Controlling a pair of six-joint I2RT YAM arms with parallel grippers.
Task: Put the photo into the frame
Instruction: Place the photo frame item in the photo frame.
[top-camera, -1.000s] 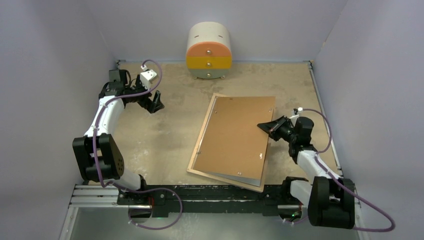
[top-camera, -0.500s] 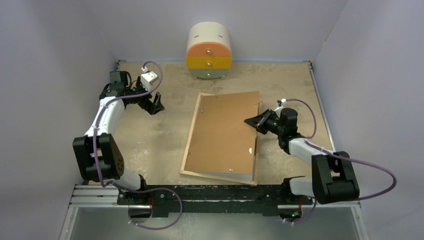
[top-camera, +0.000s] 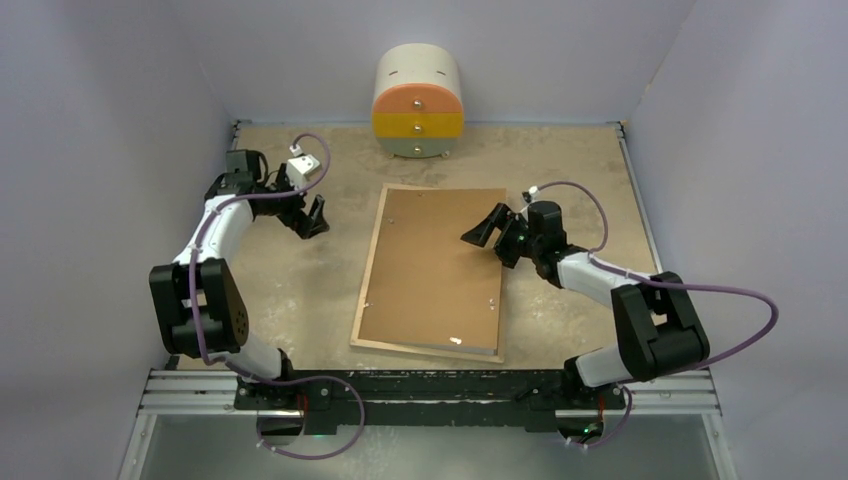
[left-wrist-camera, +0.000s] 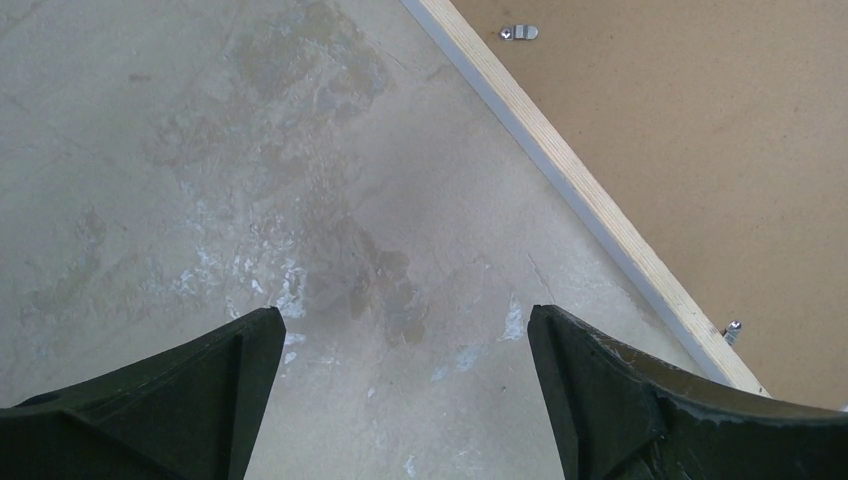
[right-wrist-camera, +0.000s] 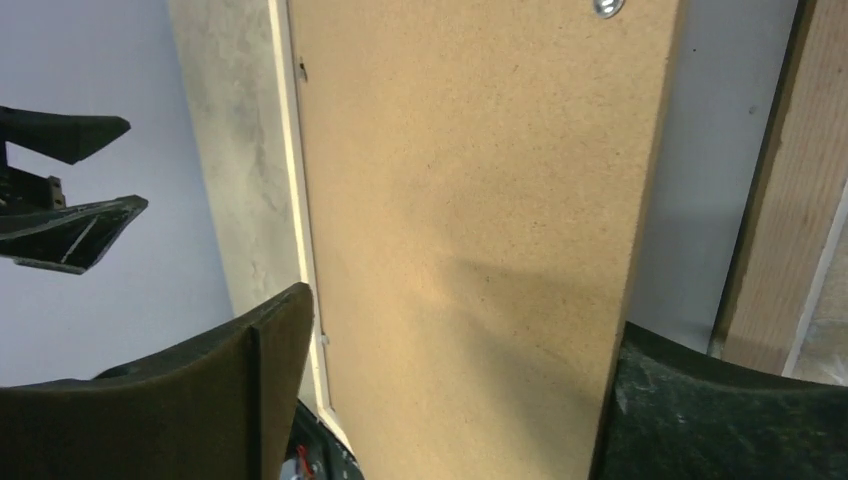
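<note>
Your frame (top-camera: 368, 270) lies face-down in the middle of the table (top-camera: 300, 300), with the brown backing board's right side raised out of its rim. Your right gripper (top-camera: 492, 236) hangs spread over the board's right edge. The left gripper (top-camera: 312, 218) is spread too, beside the frame. A drawer unit (top-camera: 417, 100) stands behind.

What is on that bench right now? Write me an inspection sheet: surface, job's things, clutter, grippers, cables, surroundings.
Surface: table is beige, scuffed and stained.
Job's things: frame lies back-up mid-table with the brown backing board on it; photo not seen.
Clutter: round drawer unit at the far edge.
Grippers: left gripper, jaws open over bare table left of the frame; right gripper, jaws open above the board's right part.
Cables: purple cable loops off the left arm, another off the right arm; neither lies on the frame.
Surroundings: plain pale walls on three sides; mounting rail at the near edge.
</note>
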